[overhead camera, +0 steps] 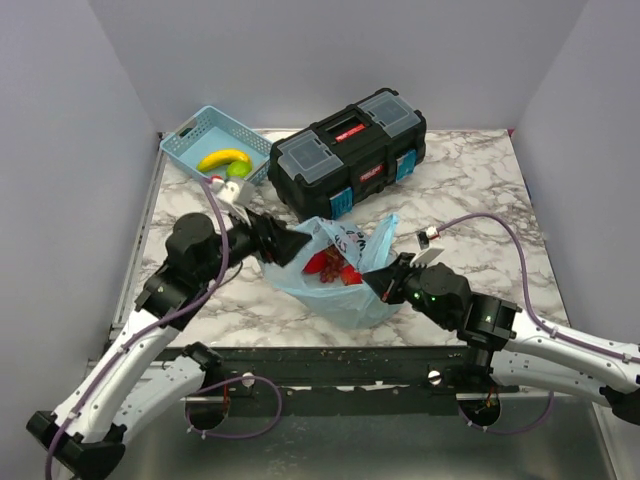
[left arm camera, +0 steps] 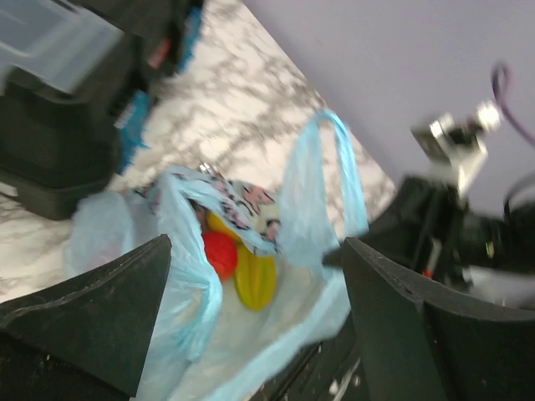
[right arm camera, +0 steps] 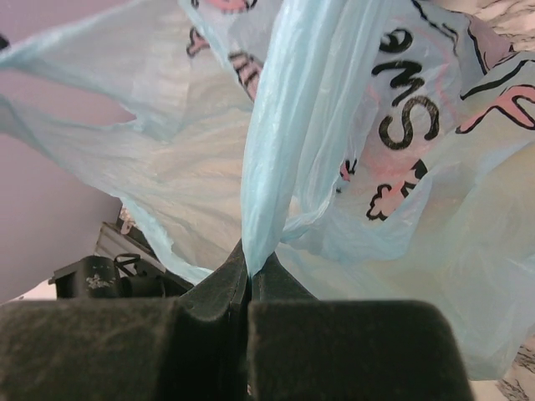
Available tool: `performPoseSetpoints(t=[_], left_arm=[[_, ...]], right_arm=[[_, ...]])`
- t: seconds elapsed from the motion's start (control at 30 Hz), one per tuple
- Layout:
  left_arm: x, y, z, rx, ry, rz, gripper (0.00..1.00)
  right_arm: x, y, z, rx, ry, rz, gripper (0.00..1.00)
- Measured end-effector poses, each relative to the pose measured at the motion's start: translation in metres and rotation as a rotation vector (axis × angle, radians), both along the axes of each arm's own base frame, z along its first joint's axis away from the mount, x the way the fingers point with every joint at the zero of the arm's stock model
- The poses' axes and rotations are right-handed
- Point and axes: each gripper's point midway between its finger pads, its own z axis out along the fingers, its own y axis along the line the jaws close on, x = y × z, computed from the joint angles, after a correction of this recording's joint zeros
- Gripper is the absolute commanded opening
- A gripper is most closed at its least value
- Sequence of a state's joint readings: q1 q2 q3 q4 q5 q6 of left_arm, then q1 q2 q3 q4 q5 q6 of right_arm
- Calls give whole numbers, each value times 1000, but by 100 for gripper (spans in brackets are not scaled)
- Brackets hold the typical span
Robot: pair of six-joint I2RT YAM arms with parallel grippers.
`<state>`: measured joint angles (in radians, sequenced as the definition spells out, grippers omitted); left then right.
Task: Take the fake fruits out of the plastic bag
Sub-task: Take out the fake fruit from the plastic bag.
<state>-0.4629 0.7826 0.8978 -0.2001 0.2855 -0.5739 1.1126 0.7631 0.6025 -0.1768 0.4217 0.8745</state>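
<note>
The light-blue plastic bag [overhead camera: 345, 285] lies open in the middle of the table, in front of the toolbox. Red fruits [overhead camera: 330, 266] show inside it. The left wrist view shows a red fruit [left arm camera: 220, 254] and a yellow fruit [left arm camera: 256, 281] in the bag [left arm camera: 292, 209]. My left gripper [overhead camera: 292, 247] is open at the bag's left rim, its fingers [left arm camera: 100, 309] both above the left side of the mouth. My right gripper [overhead camera: 378, 283] is shut on the bag's right edge; the film [right arm camera: 284, 142] is pinched between the fingertips [right arm camera: 248, 280].
A black toolbox [overhead camera: 345, 150] stands behind the bag. A light-blue lattice basket [overhead camera: 190, 135] at the back left holds a banana [overhead camera: 222, 158] and a green fruit [overhead camera: 239, 169]. Grey walls enclose the marble table [overhead camera: 480, 210].
</note>
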Motion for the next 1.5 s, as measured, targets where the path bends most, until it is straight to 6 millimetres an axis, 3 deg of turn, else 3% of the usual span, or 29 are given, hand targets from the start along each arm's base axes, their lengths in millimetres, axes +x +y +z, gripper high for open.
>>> performPoseSetpoints(t=[0.1,0.2,0.3,0.37,0.5,0.6,0.77,0.83,0.9,0.97,1.03,1.13,1.23,1.3,1.5], left_arm=[[-49,-28,-17,70,-43,-194,75],[-84,-44,-41,135,-66,-313,74],[-118,-60,-64,225,-97,-409,81],[-126,-66,-70,278,-128,-420,82],[-118,-67,-68,349,-138,-360,89],[-109,-68,-31,329,-150,-304,91],[-110,-63,72,162,-245,-271,86],[-117,-64,96,113,-274,-304,80],[-127,-71,103,91,-287,-369,72],[-136,-88,88,117,-264,-455,66],[-136,-104,56,169,-213,-498,63],[-126,-116,-20,302,-97,-486,63],[-112,-109,-82,422,13,-408,59],[-100,-103,-104,452,75,-354,54],[-59,-101,-148,483,180,-219,44]], right_arm=[[0,0,1,2,-1,0,1],[0,0,1,2,-1,-1,1],[0,0,0,1,-1,-1,1],[0,0,0,0,0,-1,1],[0,-1,0,-1,1,-2,1],[-1,-3,0,-1,4,-5,1],[-1,-6,-1,-3,8,-15,1],[-1,-6,-1,-3,10,-17,1],[-1,-7,-2,-5,11,-19,1],[-1,-7,-3,-9,13,-19,1],[-1,-8,-3,-11,14,-19,1],[-2,-9,-3,-11,14,-19,1],[-3,-10,1,3,11,-20,1],[-3,-12,3,13,7,-20,1],[-5,-13,-1,10,11,-18,1]])
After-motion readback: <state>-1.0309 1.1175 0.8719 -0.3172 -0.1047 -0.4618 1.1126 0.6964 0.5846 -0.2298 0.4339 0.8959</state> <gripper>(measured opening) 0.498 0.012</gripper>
